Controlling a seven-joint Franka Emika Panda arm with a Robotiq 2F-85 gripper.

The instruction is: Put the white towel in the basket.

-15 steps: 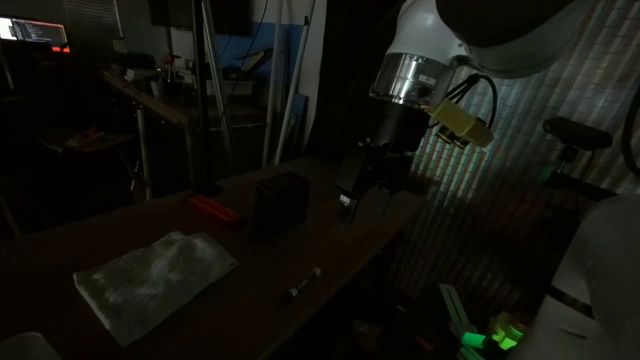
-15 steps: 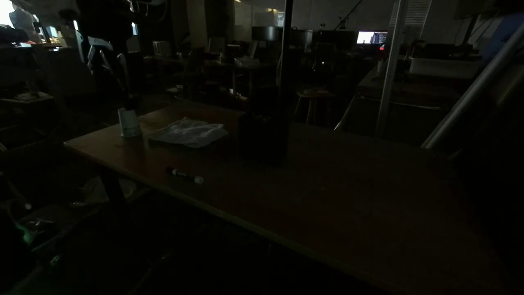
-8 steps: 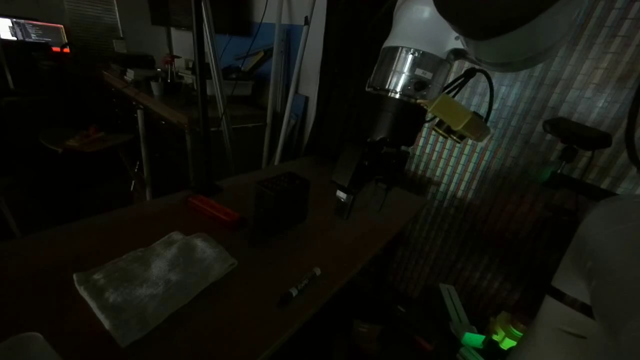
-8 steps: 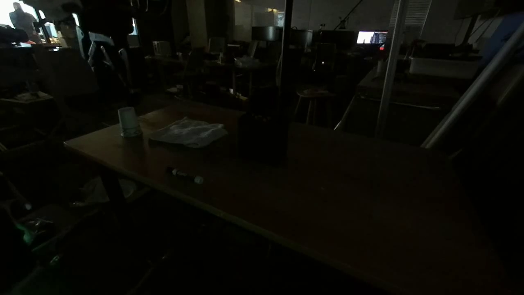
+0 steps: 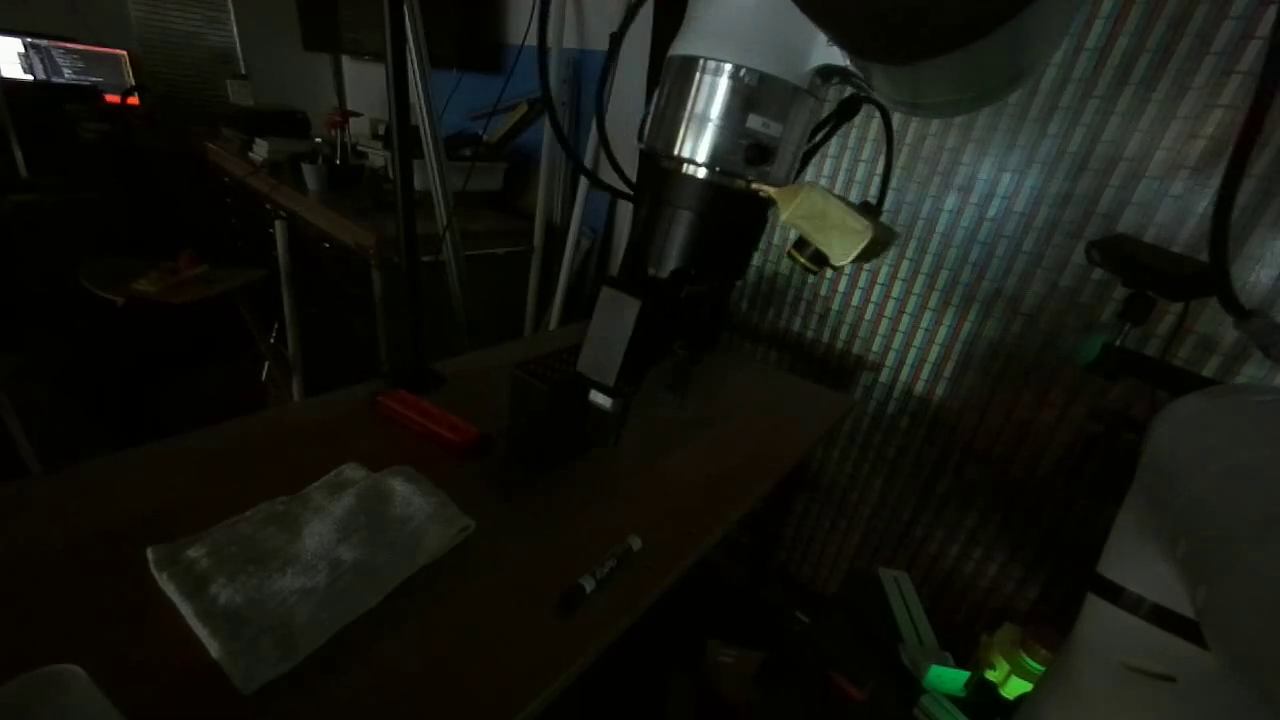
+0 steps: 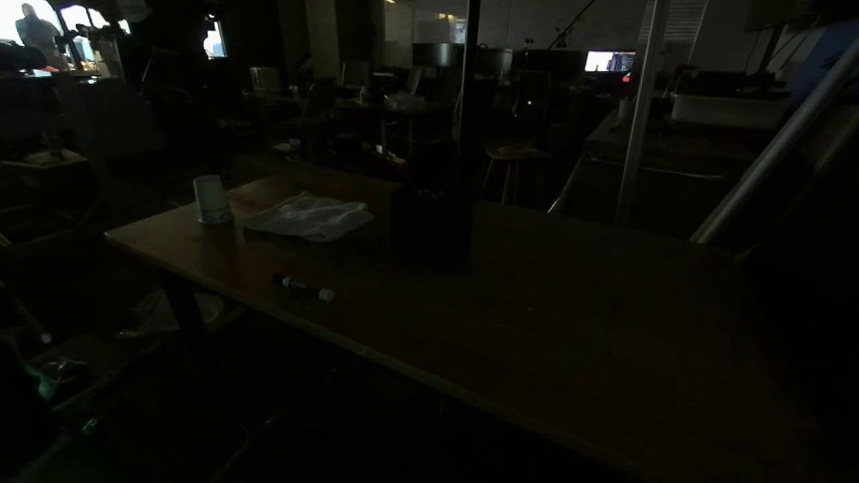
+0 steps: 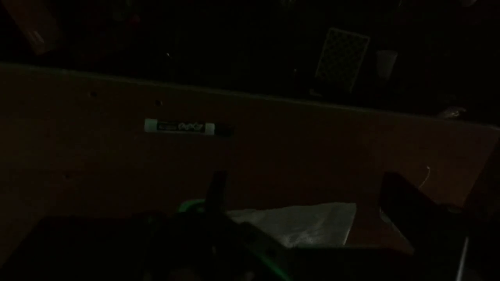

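Towel (image 5: 310, 570) lies flat on the bench (image 5: 480, 630), lower left in an exterior view. The black basket (image 5: 541, 410) stands near the middle, but it looks too dark to see well. In the wrist view, the pincer (image 7: 304, 179) is spread wide.

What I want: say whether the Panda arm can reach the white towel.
Probably yes: the end effector is open and nothing covers the white towel, though the nearby black basket may need skirting.

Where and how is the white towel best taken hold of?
Probably by the rumpled end nearest the black basket, coming from straight above with the pincer open: the white towel looks bunched up there, while the rest lies flatter.
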